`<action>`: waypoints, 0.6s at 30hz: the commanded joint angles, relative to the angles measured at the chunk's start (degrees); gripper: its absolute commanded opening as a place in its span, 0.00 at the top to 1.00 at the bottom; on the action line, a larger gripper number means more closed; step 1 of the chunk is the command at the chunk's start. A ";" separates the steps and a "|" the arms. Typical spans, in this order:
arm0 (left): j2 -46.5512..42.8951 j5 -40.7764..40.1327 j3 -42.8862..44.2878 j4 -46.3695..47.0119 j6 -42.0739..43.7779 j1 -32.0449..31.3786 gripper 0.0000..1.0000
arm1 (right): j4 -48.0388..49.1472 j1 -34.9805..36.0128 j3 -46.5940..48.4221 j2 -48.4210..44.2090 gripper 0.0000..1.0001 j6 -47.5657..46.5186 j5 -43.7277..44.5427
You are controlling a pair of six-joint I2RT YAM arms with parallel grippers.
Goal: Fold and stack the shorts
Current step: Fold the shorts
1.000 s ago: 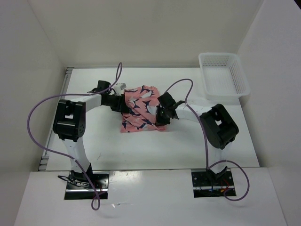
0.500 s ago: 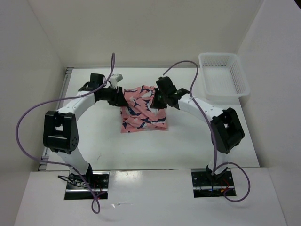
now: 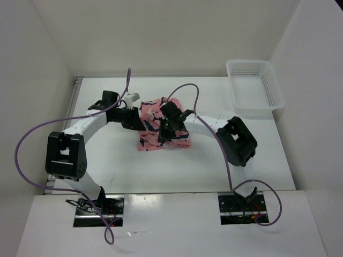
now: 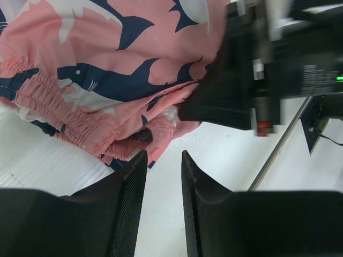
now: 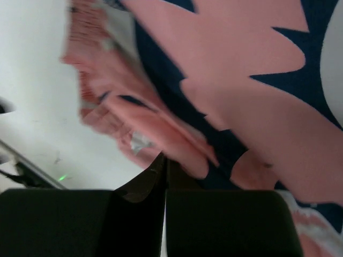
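The salmon-pink shorts (image 3: 153, 113) with navy-and-white whale shapes lie bunched in the middle of the table, partly under both grippers. My left gripper (image 3: 137, 119) is above their left edge. In the left wrist view it (image 4: 163, 155) is open a little, with bare table between the fingers and the gathered waistband (image 4: 80, 128) just ahead of the left fingertip. My right gripper (image 3: 164, 131) is over the middle of the shorts. In the right wrist view it (image 5: 163, 160) is shut, its tips against a fold of the fabric (image 5: 225, 80); no cloth shows between the fingers.
A white plastic mesh basket (image 3: 274, 91) stands at the far right of the table. White walls close in the left, back and right sides. Purple cables loop above both arms.
My right gripper rose to the shorts' far right corner, then swung left and down onto their middle. My left gripper rose above the left edge.
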 commanded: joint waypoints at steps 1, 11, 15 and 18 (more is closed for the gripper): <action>-3.57 1.19 1.31 -0.79 1.50 0.37 0.61 | 1.85 -0.03 -0.12 1.94 1.00 -0.62 0.69; -6.03 1.19 8.78 -3.17 1.50 2.57 0.58 | -8.51 -0.03 17.26 -10.26 0.13 -6.33 10.52; -6.57 1.19 10.72 -3.17 1.50 3.62 0.31 | -13.34 -4.59 19.22 -17.02 0.00 -6.95 15.11; -7.18 1.72 10.72 -3.17 1.50 4.15 0.19 | -15.37 -10.47 16.07 -21.41 0.00 -6.95 18.53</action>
